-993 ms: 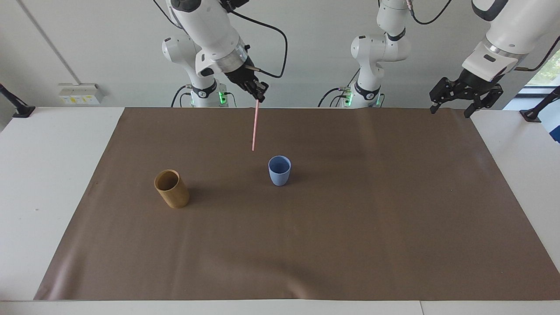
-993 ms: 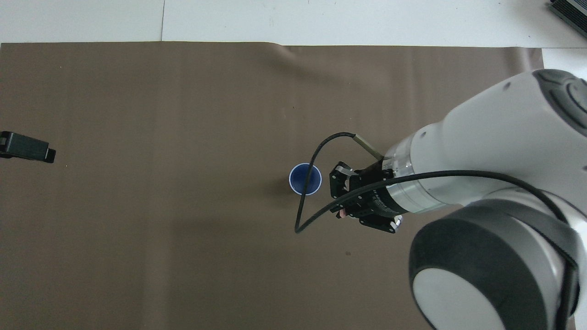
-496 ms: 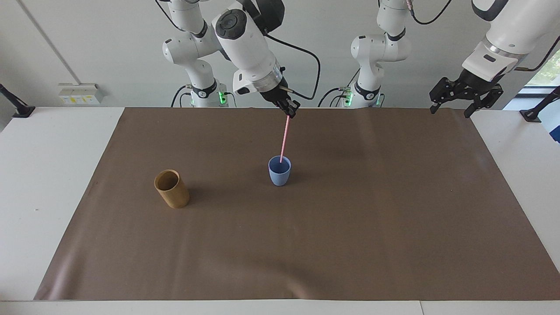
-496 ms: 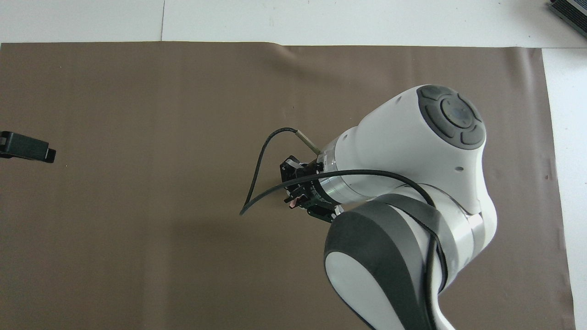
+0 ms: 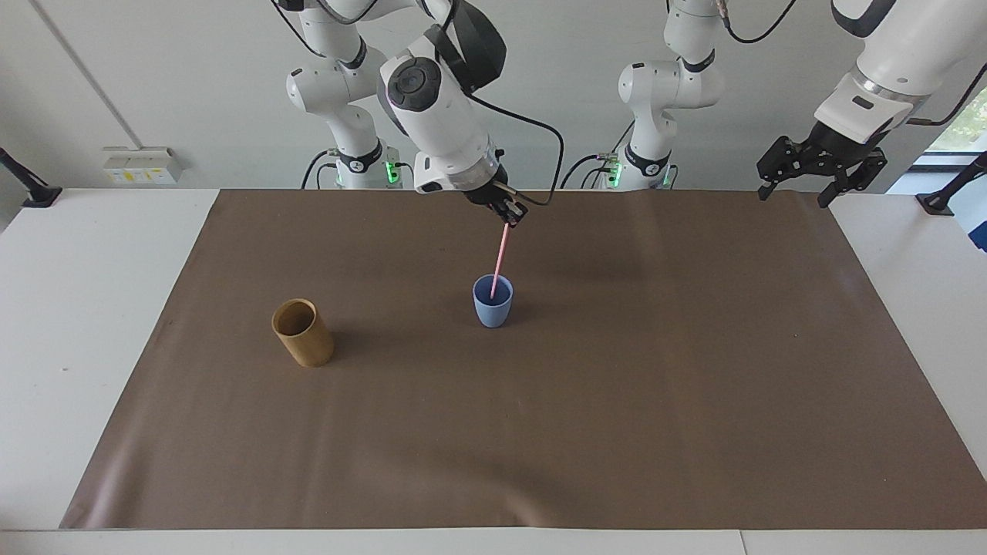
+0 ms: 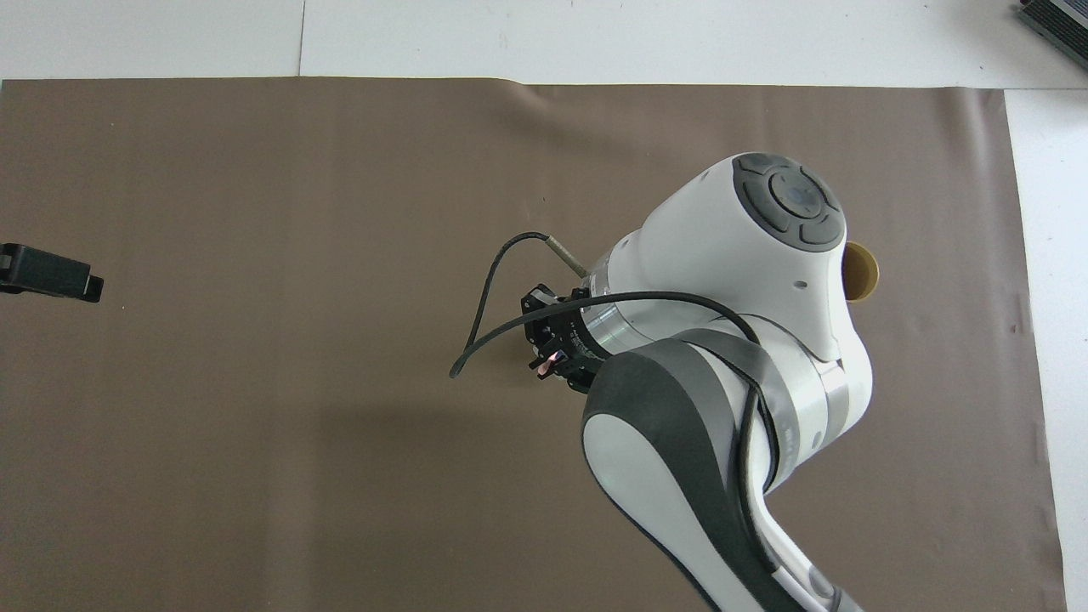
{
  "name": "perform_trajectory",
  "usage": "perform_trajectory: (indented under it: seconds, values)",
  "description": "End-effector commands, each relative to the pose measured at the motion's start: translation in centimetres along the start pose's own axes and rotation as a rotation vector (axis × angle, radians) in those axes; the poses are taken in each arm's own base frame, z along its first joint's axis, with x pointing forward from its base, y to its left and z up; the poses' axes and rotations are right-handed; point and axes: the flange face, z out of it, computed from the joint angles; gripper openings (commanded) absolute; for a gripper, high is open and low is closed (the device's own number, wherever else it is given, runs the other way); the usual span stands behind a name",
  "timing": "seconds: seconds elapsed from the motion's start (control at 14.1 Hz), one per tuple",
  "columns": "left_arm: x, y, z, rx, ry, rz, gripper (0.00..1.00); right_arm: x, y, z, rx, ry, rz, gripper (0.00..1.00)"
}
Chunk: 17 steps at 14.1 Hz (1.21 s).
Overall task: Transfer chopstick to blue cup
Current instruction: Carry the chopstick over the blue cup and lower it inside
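My right gripper (image 5: 512, 215) is shut on the top end of the pink chopstick (image 5: 500, 260) and hangs above the blue cup (image 5: 492, 311). The stick slants down from the fingers, and its lower tip sits inside the cup's mouth. In the overhead view the right gripper (image 6: 551, 360) and its arm cover the blue cup; only the stick's pink top end (image 6: 555, 356) shows between the fingers. My left gripper (image 5: 817, 181) waits open in the air over the table edge at the left arm's end; its tip (image 6: 51, 276) shows in the overhead view.
A tan cylindrical cup (image 5: 302, 333) stands on the brown mat (image 5: 617, 401) toward the right arm's end, its rim (image 6: 862, 272) peeking past the arm in the overhead view. White table (image 5: 92, 308) borders the mat.
The right gripper has carried the chopstick sideways over the blue cup and lowered it, so its tip went from beside the cup into the cup's mouth. The left arm has not moved.
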Motion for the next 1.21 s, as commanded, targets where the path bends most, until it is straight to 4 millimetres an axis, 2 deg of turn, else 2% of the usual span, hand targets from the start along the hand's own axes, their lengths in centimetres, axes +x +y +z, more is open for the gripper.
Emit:
perform_trajectory:
  seconds: [0.0, 0.14, 0.21, 0.28, 0.35, 0.43, 0.5, 0.64, 0.78, 0.92, 1.13]
  values:
    - [-0.9, -0.2, -0.1, 0.012, -0.011, 0.008, 1.00, 1.6, 0.2, 1.6, -0.005, -0.037, 0.005, 0.00]
    - [-0.9, -0.1, -0.2, 0.012, -0.009, 0.010, 1.00, 2.9, 0.5, 2.1, -0.013, -0.039, -0.004, 0.00]
    - [-0.8, -0.2, -0.1, 0.012, -0.009, 0.008, 1.00, 3.0, 0.7, 2.2, -0.017, -0.041, -0.014, 0.17]
    - [-0.9, -0.2, -0.2, 0.012, -0.009, 0.008, 1.00, 3.0, 0.8, 2.2, -0.017, -0.041, -0.013, 0.47]
    - [-0.9, -0.2, -0.1, 0.012, -0.011, 0.008, 1.00, 2.9, 0.8, 2.2, -0.017, -0.041, -0.016, 0.71]
    - [-0.9, -0.1, -0.2, 0.012, -0.009, 0.010, 1.00, 2.9, 0.8, 2.3, -0.016, -0.040, -0.017, 1.00]
    - [-0.8, -0.2, -0.1, 0.012, -0.009, 0.008, 1.00, 2.8, 0.7, 1.9, -0.021, -0.024, -0.032, 1.00]
    - [-0.9, -0.1, -0.2, 0.012, -0.009, 0.010, 1.00, 2.6, 0.6, -0.1, -0.008, 0.046, -0.119, 1.00]
    - [-0.9, -0.2, -0.1, 0.012, -0.011, 0.008, 1.00, 2.9, 1.4, -2.9, -0.067, 0.254, -0.301, 1.00]
    - [-0.9, -0.2, -0.2, 0.012, -0.009, 0.008, 1.00, 4.1, 2.4, -5.6, -0.124, 0.384, -0.454, 1.00]
    - [-0.9, -0.3, -0.2, 0.012, -0.008, 0.007, 1.00, 6.0, 4.5, -10.1, -0.145, 0.469, -0.569, 1.00]
